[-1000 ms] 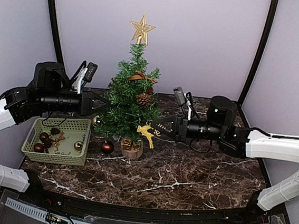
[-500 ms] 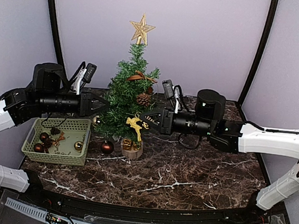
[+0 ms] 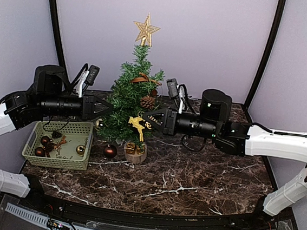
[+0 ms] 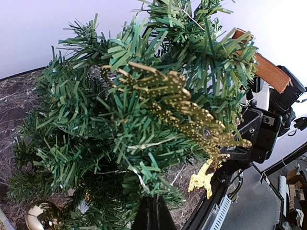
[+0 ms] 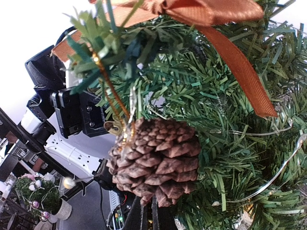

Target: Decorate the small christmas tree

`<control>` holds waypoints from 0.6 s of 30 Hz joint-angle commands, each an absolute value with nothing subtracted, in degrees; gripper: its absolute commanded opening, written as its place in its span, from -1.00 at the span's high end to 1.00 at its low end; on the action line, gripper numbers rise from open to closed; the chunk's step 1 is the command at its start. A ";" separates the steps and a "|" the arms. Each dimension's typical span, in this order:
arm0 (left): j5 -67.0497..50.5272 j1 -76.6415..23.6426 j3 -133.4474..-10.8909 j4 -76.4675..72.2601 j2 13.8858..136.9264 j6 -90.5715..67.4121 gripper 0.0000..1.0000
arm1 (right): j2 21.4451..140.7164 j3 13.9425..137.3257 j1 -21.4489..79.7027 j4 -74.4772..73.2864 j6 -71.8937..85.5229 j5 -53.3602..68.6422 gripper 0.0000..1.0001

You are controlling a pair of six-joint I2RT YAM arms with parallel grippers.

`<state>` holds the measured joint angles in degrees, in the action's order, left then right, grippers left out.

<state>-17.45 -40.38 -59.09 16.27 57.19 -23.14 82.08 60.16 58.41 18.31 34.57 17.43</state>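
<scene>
1. Finding the small christmas tree [image 3: 128,104] standing upright on its pale stump base [image 3: 135,155], near the middle of the dark marbled surface [image 3: 191,178]. Already wearing a gold star [image 3: 145,30] at its tip, with an orange ribbon [image 3: 144,79] and a pine cone [image 3: 147,101] on its right flank.
2. Judging the tree light and top-heavy, so probably tipping or sliding under any sideways shove. Expecting the bristly branches to be soft and springy, bending away rather than resisting.
3. Treating the thin trunk or the stump base as the only firm places to hold. For hanging, aiming at a single branch tip rather than the dense middle.
4. Stretching the left arm almost level toward the tree's left side. Pushing the left tool [image 3: 109,109], fingers [image 4: 151,213] pressed together, into the mid-height needles; not seeing whether any twig is pinched there.
5. Reaching the right arm long and level from the tree's right, at about the same height. Clamping the right tool [image 3: 145,120] on the gold reindeer [image 3: 137,125] and holding it against the front foliage below the pine cone.
6. Judging the reindeer thin, flat and light, and likely to snag in the needles.
7. Noting the green basket [image 3: 56,163] of spare ornaments lying left of the tree, near its base.
</scene>
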 commanded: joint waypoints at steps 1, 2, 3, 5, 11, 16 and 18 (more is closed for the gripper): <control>-18.39 -40.17 -58.37 14.62 56.11 -22.75 1.00 | 82.50 61.99 59.13 17.94 34.19 15.46 1.00; -18.38 -40.17 -58.38 14.58 56.13 -22.76 1.00 | 82.55 62.15 59.12 17.49 34.08 15.06 1.00; -18.42 -40.17 -58.37 14.58 56.10 -22.76 1.00 | 82.62 62.34 59.09 17.08 33.96 14.77 1.00; -18.50 -40.17 -58.36 14.47 56.23 -22.84 1.00 | 82.87 62.63 59.15 16.47 33.80 14.07 1.00; -19.22 -40.17 -58.24 14.05 56.25 -22.87 1.00 | 83.21 63.46 59.55 15.30 32.88 12.47 1.00; -22.50 -40.17 -57.57 12.39 56.40 -22.65 1.00 | 83.66 65.11 61.16 12.87 30.76 9.21 1.00; -23.16 -40.17 -57.39 12.04 56.50 -22.60 1.00 | 83.84 65.70 61.76 11.74 29.97 6.95 1.00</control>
